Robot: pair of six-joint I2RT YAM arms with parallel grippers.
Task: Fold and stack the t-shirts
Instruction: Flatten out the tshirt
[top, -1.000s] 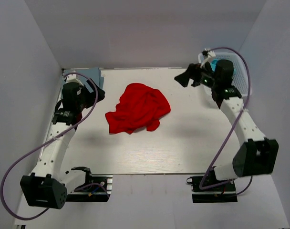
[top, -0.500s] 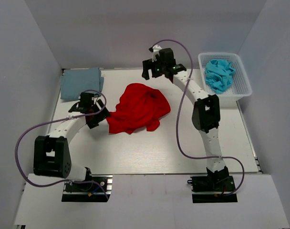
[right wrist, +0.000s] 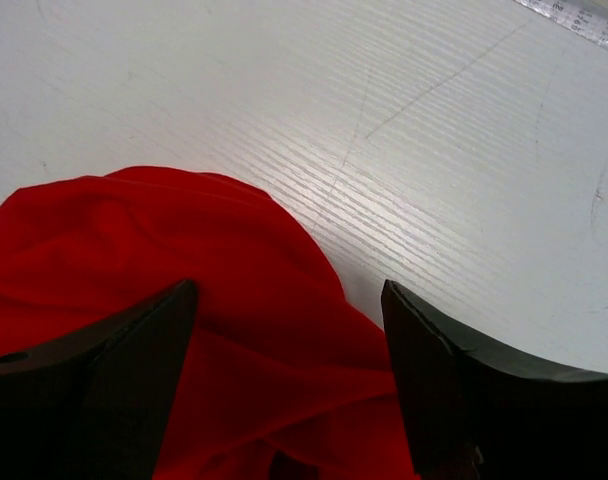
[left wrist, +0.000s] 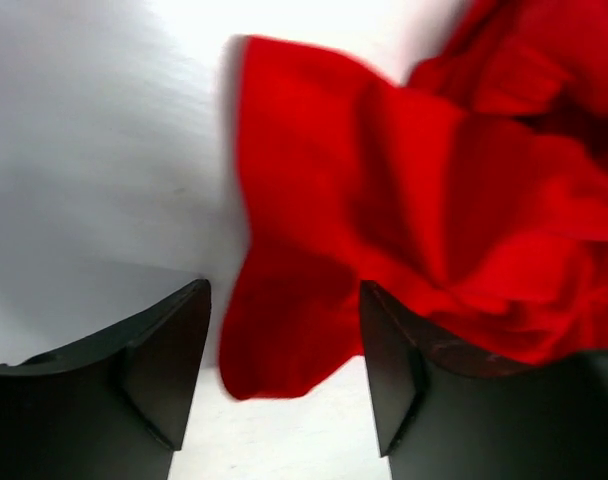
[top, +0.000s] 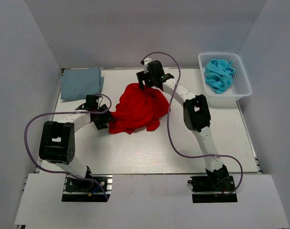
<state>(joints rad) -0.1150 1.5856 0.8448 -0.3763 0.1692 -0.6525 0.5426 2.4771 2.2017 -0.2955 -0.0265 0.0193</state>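
Note:
A bright red t-shirt [top: 138, 109] lies crumpled in the middle of the table. My left gripper [top: 104, 120] is at its left corner, open, with a red fold [left wrist: 284, 330] between the jaws. My right gripper [top: 146, 85] is at the shirt's far edge, open, jaws astride the red cloth [right wrist: 274, 330]. A dull grey-blue t-shirt [top: 80, 82] lies folded at the far left. A turquoise t-shirt [top: 218, 75] lies bunched in the basket.
A white plastic mesh basket [top: 243, 85] stands at the far right of the table. White walls close in the table at the back and both sides. The table's near edge [top: 150, 173] runs in front of the arm bases.
Both arms have swung in from the table's sides to the red t-shirt. The left gripper reached its left corner, the right gripper its far edge. The shirt has barely moved.

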